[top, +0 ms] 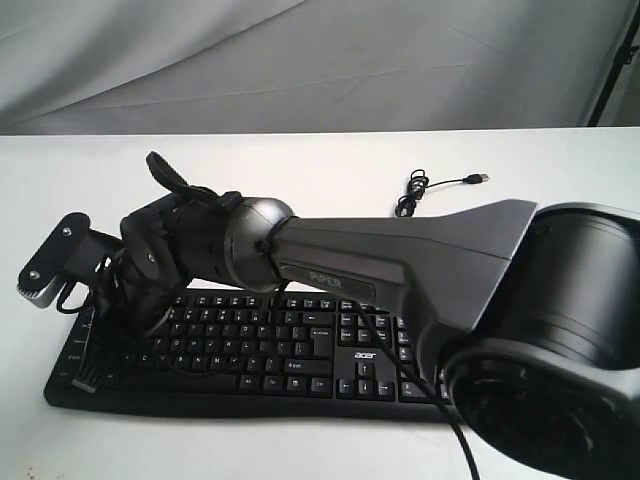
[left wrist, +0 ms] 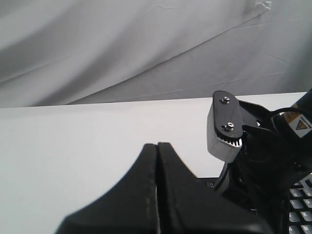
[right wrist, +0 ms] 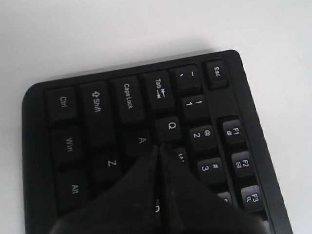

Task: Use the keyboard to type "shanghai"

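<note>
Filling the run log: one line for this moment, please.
task: type shanghai | right jaws shut, tip over flat black full-size keyboard near A/Q, contact unclear | left jaws shut

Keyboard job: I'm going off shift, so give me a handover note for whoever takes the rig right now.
Left gripper: shut, empty, beside the Esc end of the keyboard.
Right gripper: shut, tips by the A key and Q key; contact unclear.
Keyboard: flat on the table; a USB plug lies loose beyond it.
Done: cannot tell; no screen in view.
Left: probably all or most of "shanghai".
</note>
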`<state>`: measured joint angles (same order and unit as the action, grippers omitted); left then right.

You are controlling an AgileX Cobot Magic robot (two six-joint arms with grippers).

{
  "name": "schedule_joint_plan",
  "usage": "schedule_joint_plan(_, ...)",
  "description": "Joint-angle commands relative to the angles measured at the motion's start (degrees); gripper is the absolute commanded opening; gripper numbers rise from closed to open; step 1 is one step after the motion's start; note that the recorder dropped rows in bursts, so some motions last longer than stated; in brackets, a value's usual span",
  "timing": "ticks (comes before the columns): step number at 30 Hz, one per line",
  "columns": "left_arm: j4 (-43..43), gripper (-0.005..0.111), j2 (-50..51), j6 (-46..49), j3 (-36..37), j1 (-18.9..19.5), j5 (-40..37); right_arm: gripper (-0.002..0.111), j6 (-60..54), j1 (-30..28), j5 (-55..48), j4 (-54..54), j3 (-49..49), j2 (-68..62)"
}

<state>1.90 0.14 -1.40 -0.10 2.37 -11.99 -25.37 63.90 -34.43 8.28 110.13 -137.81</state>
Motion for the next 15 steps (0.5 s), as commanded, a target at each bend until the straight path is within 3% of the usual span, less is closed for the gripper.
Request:
schedule_joint_plan(1,-0.02,0.000,-0.14,-0.09,0.10,-0.37,0.63,0.000,0.13,0.08,-0.31,-0.60,0.33,-0.36)
schedule_joint_plan(15,-0.02,0.000,-0.14,-0.09,0.10,-0.37,0.63,0.000,-0.01,0.08,0.75,-0.24,0.33,-0.63)
